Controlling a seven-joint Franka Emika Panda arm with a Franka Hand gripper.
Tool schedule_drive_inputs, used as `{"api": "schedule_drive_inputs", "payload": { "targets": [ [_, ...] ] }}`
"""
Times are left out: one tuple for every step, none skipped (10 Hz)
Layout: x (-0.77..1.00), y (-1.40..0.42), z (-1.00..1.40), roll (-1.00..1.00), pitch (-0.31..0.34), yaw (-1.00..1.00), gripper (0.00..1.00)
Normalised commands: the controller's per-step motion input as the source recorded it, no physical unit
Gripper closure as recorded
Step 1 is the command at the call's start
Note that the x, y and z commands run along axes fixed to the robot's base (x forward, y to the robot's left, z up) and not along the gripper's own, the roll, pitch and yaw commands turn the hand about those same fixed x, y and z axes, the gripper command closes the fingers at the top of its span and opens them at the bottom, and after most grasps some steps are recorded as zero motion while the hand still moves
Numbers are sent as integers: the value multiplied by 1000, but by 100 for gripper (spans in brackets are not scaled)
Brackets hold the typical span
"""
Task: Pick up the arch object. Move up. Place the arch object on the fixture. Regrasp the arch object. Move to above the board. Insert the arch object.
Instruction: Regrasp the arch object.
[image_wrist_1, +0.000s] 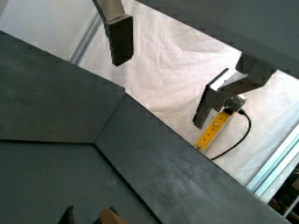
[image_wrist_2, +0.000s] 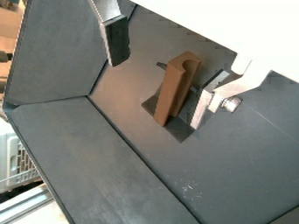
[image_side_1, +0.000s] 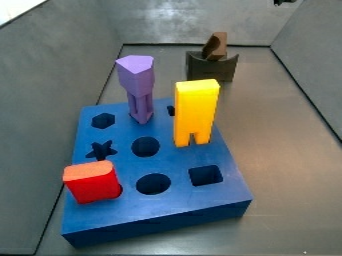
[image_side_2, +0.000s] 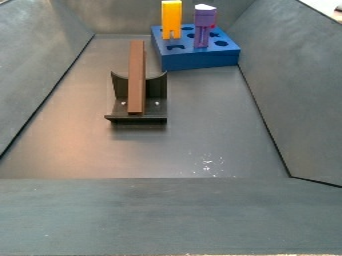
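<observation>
The brown arch object (image_wrist_2: 176, 87) leans slanted on the dark fixture (image_wrist_2: 177, 129) on the grey floor. It shows in both side views (image_side_1: 214, 45) (image_side_2: 136, 72), resting in the fixture (image_side_1: 210, 67) (image_side_2: 138, 108). My gripper (image_wrist_2: 163, 70) is open and empty, well above the arch object, which appears between the two fingers (image_wrist_2: 117, 39) without touching them. In a wrist view the gripper (image_wrist_1: 167, 74) shows against white cloth. Only a dark tip of it shows at the upper edge of a side view (image_side_1: 282, 2). The blue board (image_side_1: 154, 165) (image_side_2: 201, 57) lies apart from the fixture.
A yellow block (image_side_1: 195, 110), a purple post (image_side_1: 136, 88) and a red block (image_side_1: 91, 181) stand in the board. Sloping grey walls (image_side_2: 40, 80) enclose the floor. A yellow bar with a black cable (image_wrist_1: 216, 131) lies outside on the white cloth.
</observation>
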Motion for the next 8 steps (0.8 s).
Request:
{"api": "schedule_drive_inputs", "payload": {
  "targets": [
    [297, 44, -1000, 66, 45, 70, 0],
    [301, 46, -1000, 73, 40, 79, 0],
    [310, 38, -1000, 74, 29, 99, 0],
    [319, 30, -1000, 68, 29, 102, 0],
    [331, 25, -1000, 67, 27, 99, 0],
    [346, 17, -1000, 75, 22, 96, 0],
    [359, 11, -1000, 82, 19, 95, 0],
    [380, 0, -1000, 90, 18, 93, 0]
  ]
}}
